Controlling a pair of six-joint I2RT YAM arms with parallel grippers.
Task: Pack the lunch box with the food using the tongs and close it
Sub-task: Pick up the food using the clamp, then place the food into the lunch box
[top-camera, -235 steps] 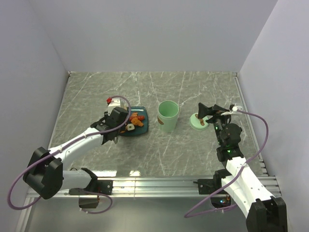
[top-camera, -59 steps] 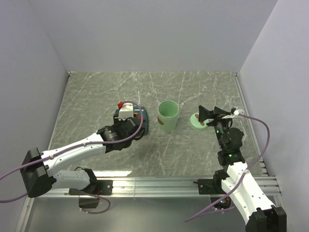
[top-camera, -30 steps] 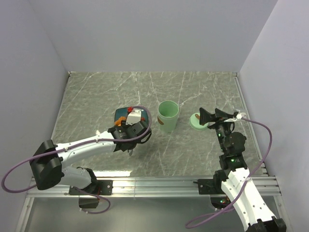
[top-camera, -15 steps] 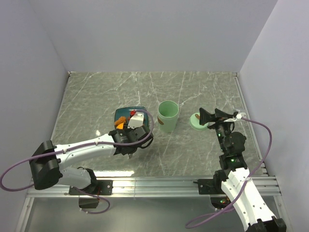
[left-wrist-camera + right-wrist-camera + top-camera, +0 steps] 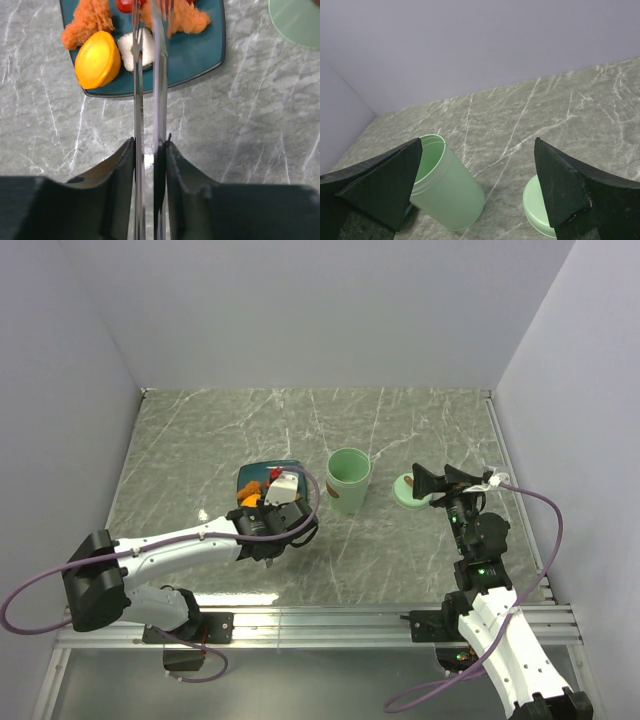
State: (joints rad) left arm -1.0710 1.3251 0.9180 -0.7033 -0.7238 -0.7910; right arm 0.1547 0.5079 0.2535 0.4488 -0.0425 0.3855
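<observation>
Looks like a robotics lab test cell, not a kitchen or a home. Boxed in on three sides by plain pale walls (image 5: pixel 300 310), like a booth built for recording. Floored with a marble-patterned tabletop (image 5: pixel 200 430), edged on the near side by an aluminium rail (image 5: pixel 330 625). Fitted with a left arm (image 5: pixel 170 545) and a right arm (image 5: pixel 500 620), both white and black, mounted on that rail and trailing loose purple cables (image 5: pixel 548 530). Stocked with kitchen things only as props: toy food (image 5: pixel 97 65) on a teal plate (image 5: pixel 200 55), metal tongs (image 5: pixel 160 75), a mint cup (image 5: pixel 348 480) and its lid (image 5: pixel 408 490). Filmed from overhead and from both wrists.
</observation>
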